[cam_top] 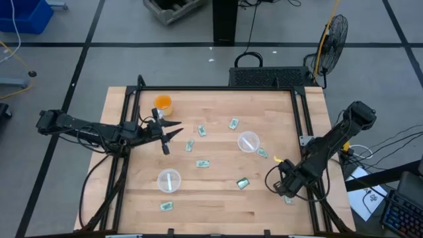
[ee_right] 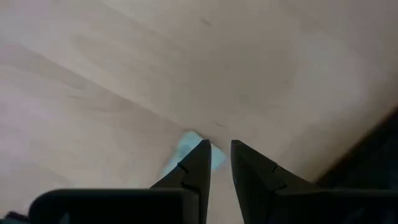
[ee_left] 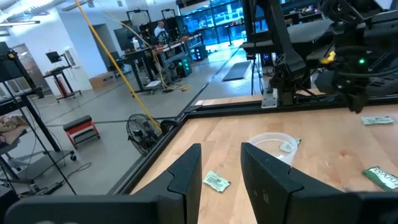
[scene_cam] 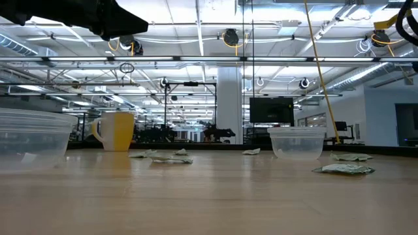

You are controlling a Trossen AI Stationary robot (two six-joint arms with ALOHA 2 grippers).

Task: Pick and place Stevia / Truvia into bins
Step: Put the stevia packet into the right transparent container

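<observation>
My right pincer [ee_right: 221,155] is hovering at the worktop's [cam_top: 218,198] four o'clock edge — fingers slightly spread over a pale packet [ee_right: 186,149]; my left pincer [cam_top: 173,132] is waiting spread at ten o'clock.

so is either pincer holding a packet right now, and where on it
Neither holds one. The left pincer is open in the air; the right pincer is open, its tips straddling a packet flat on the table.

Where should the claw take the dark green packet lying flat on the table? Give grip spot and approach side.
Come straight down from above: the dark green packet lies flat on the table, so no side offers an edge. Pinch across its short width at the middle. Nothing crowds it, and the right claw sits nearest.
</observation>
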